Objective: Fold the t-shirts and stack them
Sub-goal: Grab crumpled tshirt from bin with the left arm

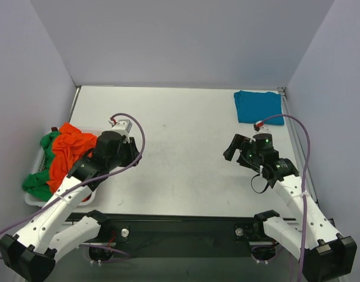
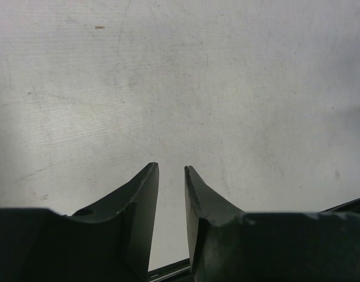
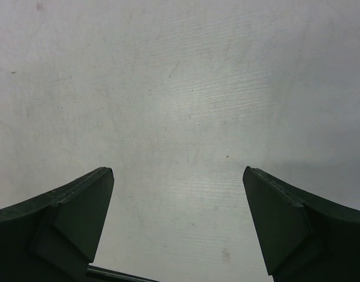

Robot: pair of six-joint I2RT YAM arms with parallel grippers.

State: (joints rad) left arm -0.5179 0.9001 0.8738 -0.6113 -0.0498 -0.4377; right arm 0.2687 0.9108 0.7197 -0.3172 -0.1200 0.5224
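At the far left a white lattice basket [image 1: 30, 201] sits on the bench [image 1: 180, 123], hard against the side wall. It holds a rumpled heap of t-shirts. A bright orange-red t-shirt [image 1: 71, 150] lies on top and spills toward the basket's right side. A green t-shirt [image 1: 36, 182] shows beneath it at the far and near ends, though from here I cannot tell whether that green is one garment or two.

The left arm reaches up across the basket's near right corner, and the left gripper [image 2: 171, 170] hangs just beside the heap, turned away from it toward the middle of the bench. Its jaws stand slightly parted, with a narrow gap and nothing between them, only scuffed white surface below. A purple cable [image 1: 142, 141] loops over the wrist.

Nothing lies on the middle of the bench between the two arms.

On the right, the right gripper [image 3: 178, 170] hovers over bare bench with its jaws spread wide and holding nothing. It faces inward toward the centre. Another purple cable [image 1: 307, 150] arcs from its wrist along the right edge.

Beyond it, in the far right corner, a teal blue t-shirt [image 1: 259, 107] lies folded flat into a neat rectangle, well apart from both grippers and from the basket.
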